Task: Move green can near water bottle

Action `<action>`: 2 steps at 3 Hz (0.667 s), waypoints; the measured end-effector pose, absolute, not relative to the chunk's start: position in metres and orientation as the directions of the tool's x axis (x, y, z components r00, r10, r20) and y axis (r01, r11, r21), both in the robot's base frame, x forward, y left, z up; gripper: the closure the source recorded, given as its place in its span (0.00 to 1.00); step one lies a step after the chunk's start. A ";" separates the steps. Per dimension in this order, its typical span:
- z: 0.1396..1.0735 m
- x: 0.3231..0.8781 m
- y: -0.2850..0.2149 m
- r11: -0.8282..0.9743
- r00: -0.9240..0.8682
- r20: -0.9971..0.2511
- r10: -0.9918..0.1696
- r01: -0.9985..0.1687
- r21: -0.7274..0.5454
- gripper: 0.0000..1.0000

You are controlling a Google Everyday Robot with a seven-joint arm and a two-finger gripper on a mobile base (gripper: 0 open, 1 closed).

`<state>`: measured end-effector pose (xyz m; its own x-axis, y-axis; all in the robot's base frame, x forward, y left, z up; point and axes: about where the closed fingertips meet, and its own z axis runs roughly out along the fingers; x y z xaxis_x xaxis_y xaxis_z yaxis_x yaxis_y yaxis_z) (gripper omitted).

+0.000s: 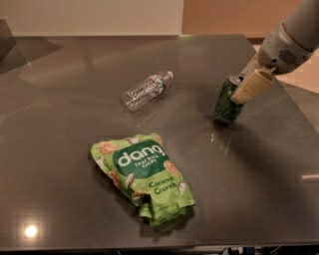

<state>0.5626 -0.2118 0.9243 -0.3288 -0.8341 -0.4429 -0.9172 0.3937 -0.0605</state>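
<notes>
We see a dark grey, glossy table [60, 124] filling most of the view. A bright green chip bag [144, 174] lies flat and crumpled near its front edge, white "dang" lettering facing up. A small spot of light [31, 230] shines on the front left corner. Behind stand a white wall [89, 15] and a tan panel [234, 15]. The gripper [237, 90] sits over the table's right side, well apart from the bag.
</notes>
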 end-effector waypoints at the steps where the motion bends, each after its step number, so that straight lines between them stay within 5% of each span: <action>1: 0.932 0.603 -0.174 0.347 -0.275 -0.456 -0.847 -0.934 -0.083 1.00; 2: 0.931 0.635 -0.136 0.303 -0.231 -0.454 -0.861 -0.948 -0.092 1.00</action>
